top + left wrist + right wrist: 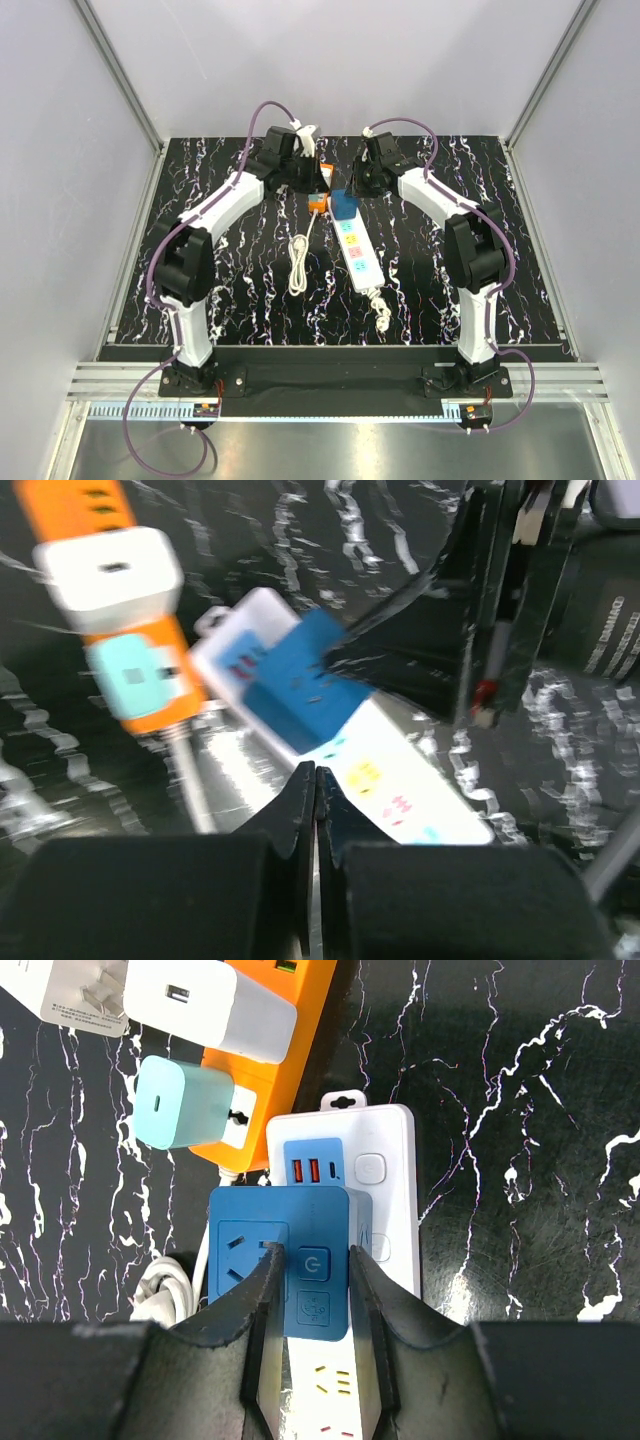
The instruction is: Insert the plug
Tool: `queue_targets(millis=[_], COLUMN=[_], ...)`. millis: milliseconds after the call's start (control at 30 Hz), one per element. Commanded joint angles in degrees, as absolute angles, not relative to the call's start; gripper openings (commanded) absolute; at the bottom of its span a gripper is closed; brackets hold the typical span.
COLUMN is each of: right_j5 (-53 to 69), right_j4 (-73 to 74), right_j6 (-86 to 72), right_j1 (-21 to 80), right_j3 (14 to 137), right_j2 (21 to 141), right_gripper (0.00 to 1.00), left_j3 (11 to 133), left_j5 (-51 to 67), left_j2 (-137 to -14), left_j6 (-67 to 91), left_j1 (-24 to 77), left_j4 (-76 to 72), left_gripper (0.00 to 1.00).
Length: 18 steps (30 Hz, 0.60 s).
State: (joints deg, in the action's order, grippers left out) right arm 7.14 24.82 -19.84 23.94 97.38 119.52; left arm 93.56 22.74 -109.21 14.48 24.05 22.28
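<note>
The small solid-blue cube-shaped plastic plug [240,1225] sits on the long white plastic power strip [395,1220], which lies on the black marbled desk [520,1160]. The right pincer [313,1257] is closed on the plug, probably to press it home. The left pincer [316,777] is clenched on nothing.

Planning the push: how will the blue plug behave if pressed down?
The blue plug looks like rigid, boxy plastic, so it should hardly flex. Its smooth top may be slippery. About as wide as the white strip beneath, it might tilt if pushed off-centre.
</note>
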Motion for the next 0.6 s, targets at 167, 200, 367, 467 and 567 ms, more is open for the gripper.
queue_targets(millis=[167,200,367,467,567], right_j5=[4.0,4.1,5.9,6.7,7.7], right_j4=[35.5,35.4,35.1,35.1,35.2], right_j6=[-15.7,-15.8,-16.3,-16.2,-16.2], right_j1=[25.1,25.1,25.1,25.1,25.1], right_j3=[91.0,91.0,90.7,90.6,90.5], right_j2=[125.6,125.6,125.3,124.9,124.3], right_gripper=[0.30,0.30,0.30,0.30,0.30], left_j3=[92.6,92.3,87.8,84.3,84.2], left_j5=[28.2,26.6,21.5,19.1,15.8], left_j2=[-113.2,-113.6,-117.3,-119.1,-120.5], left_j6=[27.0,27.1,27.1,26.6,24.8], left_j1=[24.4,24.5,26.6,28.1,29.2], left_j4=[7.1,6.9,6.2,5.5,8.7], left_gripper=[0.00,0.00,0.00,0.00,0.00])
